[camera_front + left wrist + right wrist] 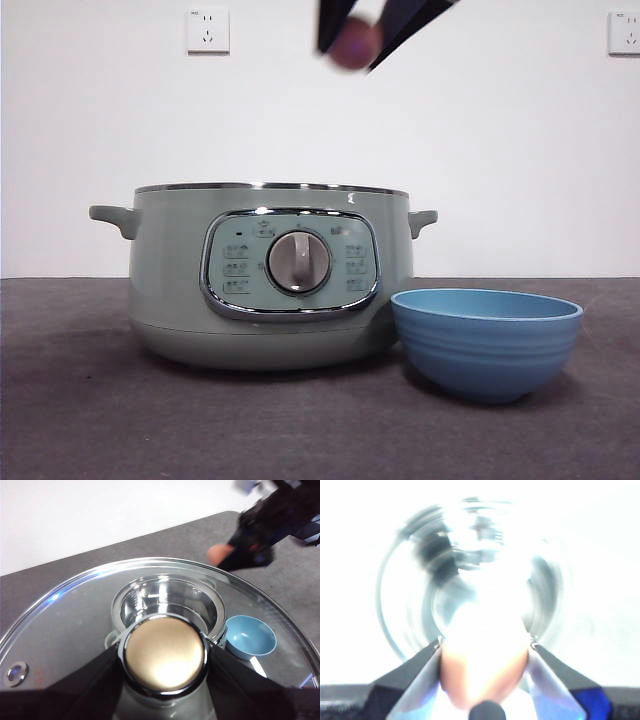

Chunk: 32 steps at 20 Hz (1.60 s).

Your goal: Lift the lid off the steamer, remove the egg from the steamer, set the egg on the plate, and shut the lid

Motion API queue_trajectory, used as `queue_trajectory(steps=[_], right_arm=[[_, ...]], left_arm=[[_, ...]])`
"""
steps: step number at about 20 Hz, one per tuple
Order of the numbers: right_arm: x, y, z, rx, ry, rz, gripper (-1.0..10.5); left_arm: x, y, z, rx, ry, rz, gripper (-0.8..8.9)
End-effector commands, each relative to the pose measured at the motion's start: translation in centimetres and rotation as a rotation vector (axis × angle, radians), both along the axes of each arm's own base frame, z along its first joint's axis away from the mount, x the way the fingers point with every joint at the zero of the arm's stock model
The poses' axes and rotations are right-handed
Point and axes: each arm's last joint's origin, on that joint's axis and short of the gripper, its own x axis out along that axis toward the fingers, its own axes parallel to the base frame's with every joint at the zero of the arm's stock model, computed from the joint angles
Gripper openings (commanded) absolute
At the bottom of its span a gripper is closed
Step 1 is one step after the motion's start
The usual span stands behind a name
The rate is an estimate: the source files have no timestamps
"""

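Lid [75, 625]: the left gripper [165, 655] is clamping its knob [165, 652] between both jaws and holding it up in the air; through the glass, the open steamer is showing below.
Steamer [270, 275]: it is standing open on the dark table [80, 410], with no lid on its rim in the front view.
Egg [355, 45]: the right gripper [485, 675] is gripping it between its jaws, high above the steamer and a little toward the plate side. The right wrist view is very bright and blurred, but a pale brown egg is showing between the jaws.
Plate [487, 340]: it is a blue bowl, sitting just beside the steamer, and it is looking empty in the left wrist view.
Done: the lid is off and the egg is out of the steamer.
Left: the egg is not yet on the plate, and the lid is not yet back on.
Next, as a judgement: the right gripper needs to be lowering the egg over the bowl and letting go gently, because an egg can roll or crack.
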Motion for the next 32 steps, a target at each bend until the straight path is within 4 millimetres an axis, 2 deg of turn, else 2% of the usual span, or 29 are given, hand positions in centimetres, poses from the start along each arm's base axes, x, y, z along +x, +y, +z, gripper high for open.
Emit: queue_trajectory(steps=[1,2,4,7,13,18,26,32], right_arm=[[-1.6,-2.2,1.0,-0.017,-0.005,-0.010,-0.2],[-2.3,-3.3,0.9,-0.024,0.005,-0.025,-0.2],[-3.0,-4.5,-0.6,-0.043,0.031,-0.043,-0.2],[-3.6,-5.7,-4.5,-0.050,0.065,-0.074,-0.2],[-3.5,-5.6,-12.0,-0.040,0.141,-0.065,-0.2],[-2.5,-5.7,-16.4,-0.064,0.173,-0.095,-0.2],[-0.5,-5.0,-20.7,-0.131,0.256,-0.103,-0.2],[-0.4,-4.9,-21.3,-0.144,0.272,-0.103,-0.2]], left_arm=[[-0.2,0.1,0.6,-0.027,-0.056,-0.004,-0.08],[-0.2,0.1,0.6,-0.027,-0.056,-0.004,-0.08],[-0.2,0.1,0.6,-0.027,-0.056,-0.005,-0.08],[-0.2,0.1,0.6,-0.027,-0.056,-0.005,-0.08],[-0.2,0.1,0.6,-0.027,-0.055,-0.005,-0.08],[-0.3,0.1,0.5,-0.022,-0.046,-0.004,-0.08],[-0.3,0.2,0.3,-0.012,-0.029,-0.004,-0.08],[-0.3,0.2,0.3,-0.013,-0.029,-0.004,-0.08]])
